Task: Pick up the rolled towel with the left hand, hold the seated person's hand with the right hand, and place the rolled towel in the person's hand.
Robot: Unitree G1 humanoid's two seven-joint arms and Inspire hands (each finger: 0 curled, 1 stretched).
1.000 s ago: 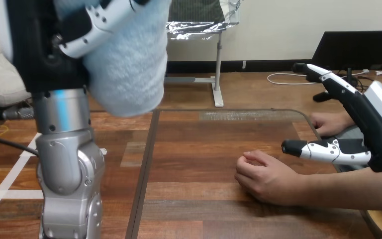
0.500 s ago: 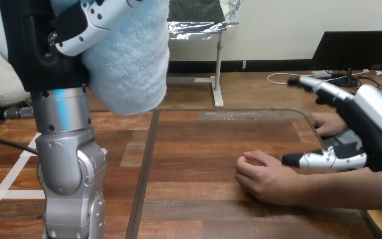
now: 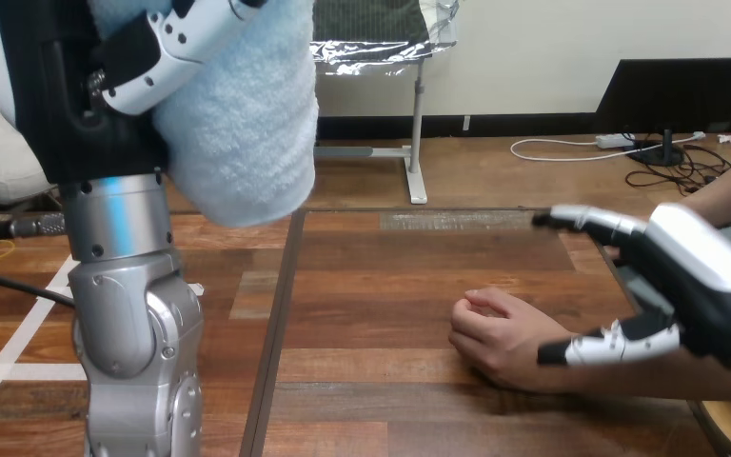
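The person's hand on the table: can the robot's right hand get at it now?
Probably yes. The right hand is open close beside the person's hand, which rests on the table, and nothing lies between them.

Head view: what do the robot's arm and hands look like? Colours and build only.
The left forearm is a silver cylinder above a rounded silver joint housing dotted with small dark screw holes. The left hand is black, with a white finger that has black joints. The right hand is black with a white shell on its back; its fingers are white with black tips.
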